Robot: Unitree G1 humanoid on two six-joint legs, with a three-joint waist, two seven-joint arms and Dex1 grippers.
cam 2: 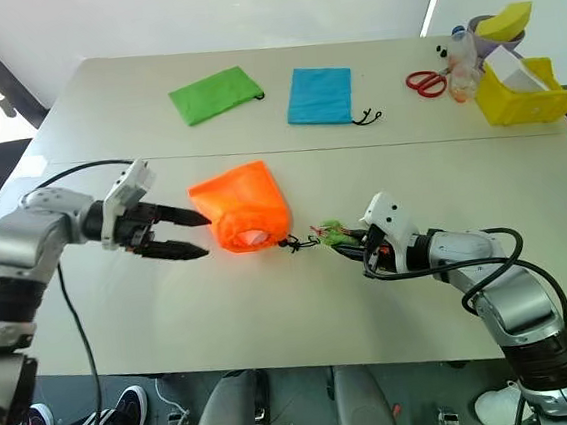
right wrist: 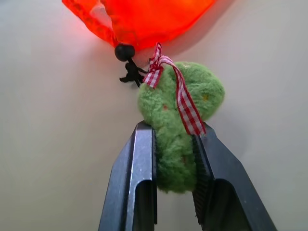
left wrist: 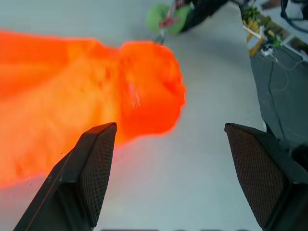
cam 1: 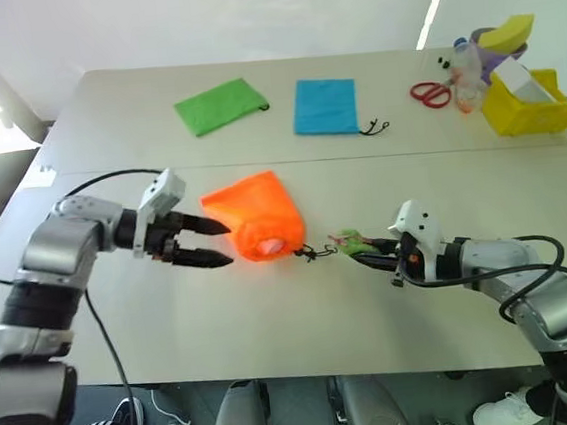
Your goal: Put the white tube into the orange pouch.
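— So where is the slim white plastic tube [cam 1: 270, 245]?

— Its pale end shows in the near mouth of the bright orange fabric pouch [cam 1: 255, 213]; I judge the rest lies inside, along the pouch, running far-left to near-right.

— And the grippers?

— The left gripper [cam 1: 218, 242] hangs just left of the pouch, fingers spread wide and empty. The right gripper [right wrist: 174, 159] is clamped on a fuzzy green toy, right of the mouth, so it is not free to pull the cord.
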